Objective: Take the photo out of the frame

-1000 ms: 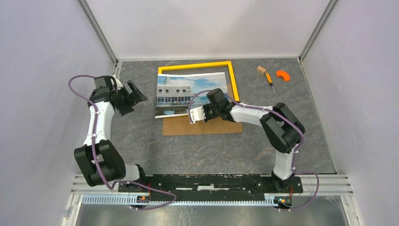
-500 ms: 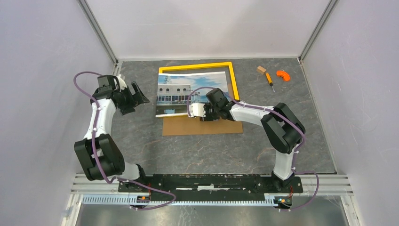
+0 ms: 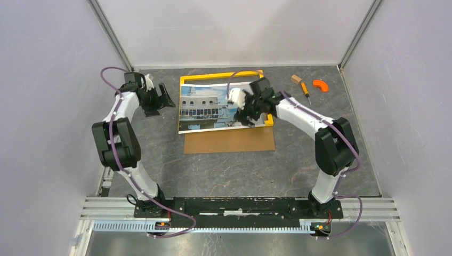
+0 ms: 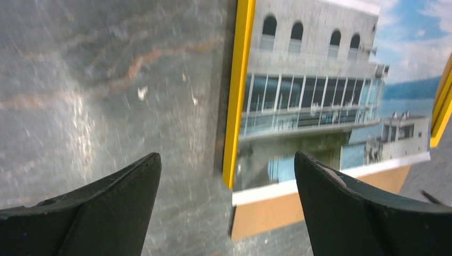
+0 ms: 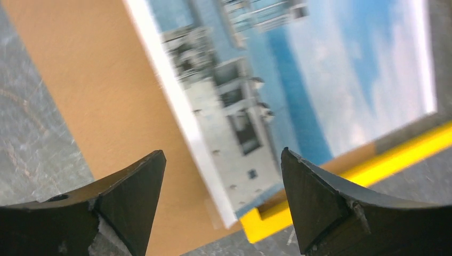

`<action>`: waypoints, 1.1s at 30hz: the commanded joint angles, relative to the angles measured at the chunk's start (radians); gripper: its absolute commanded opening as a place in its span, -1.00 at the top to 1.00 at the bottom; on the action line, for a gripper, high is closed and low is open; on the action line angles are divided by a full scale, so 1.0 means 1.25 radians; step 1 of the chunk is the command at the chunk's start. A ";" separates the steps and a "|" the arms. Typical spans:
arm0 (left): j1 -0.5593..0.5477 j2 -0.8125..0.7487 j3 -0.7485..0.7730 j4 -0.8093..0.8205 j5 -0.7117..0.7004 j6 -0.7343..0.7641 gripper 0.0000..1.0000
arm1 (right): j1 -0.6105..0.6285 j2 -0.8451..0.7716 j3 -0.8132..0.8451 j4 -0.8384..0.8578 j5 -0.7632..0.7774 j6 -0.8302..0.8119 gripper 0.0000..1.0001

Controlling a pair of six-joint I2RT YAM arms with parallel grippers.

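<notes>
Right claw: a second ago it sat pinched shut at the near edge of the photo. Now its jaws stand wide with nothing between them, and it has travelled far and right to hover over the photo's right part. I read that as a release.

Left claw: wide, empty, lower than before. It now hangs just left of the frame, over bare worktop.

The photo has shifted a little right. It lies face up across the frame, and its near strip rests on the brown backing panel.

In the right wrist view the photo's near right corner sits on top of the yellow border, not under it. My judgement: the print is loose from its seat but not yet clear of the frame, so it probably needs one more pull or lift.

Hard to make out:
- From above, the right arm covers the photo's right edge and most of the frame's right rail.
- The frame's near rail is hidden under the print.
- I cannot tell whether the far edge is tucked under the border or only lies against it.
- The right wrist view is blurred.
</notes>
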State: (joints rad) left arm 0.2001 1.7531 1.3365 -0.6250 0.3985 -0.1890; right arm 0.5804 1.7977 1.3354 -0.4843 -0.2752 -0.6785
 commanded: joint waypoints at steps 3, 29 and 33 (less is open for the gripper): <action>-0.027 0.131 0.159 0.048 0.024 -0.010 -1.00 | -0.152 0.046 0.163 -0.040 -0.093 0.246 -0.71; -0.116 0.321 0.224 0.028 0.069 0.059 -0.88 | -0.347 0.293 0.183 -0.010 -0.184 0.379 -0.21; -0.138 0.301 0.183 0.025 0.103 0.078 -0.75 | -0.352 0.266 0.143 -0.023 -0.190 0.362 -0.11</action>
State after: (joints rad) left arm 0.0639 2.1498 1.6184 -0.5900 0.4599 -0.1707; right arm 0.1478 2.1582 1.5738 -0.4644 -0.4911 -0.2077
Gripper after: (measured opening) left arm 0.904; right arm 0.574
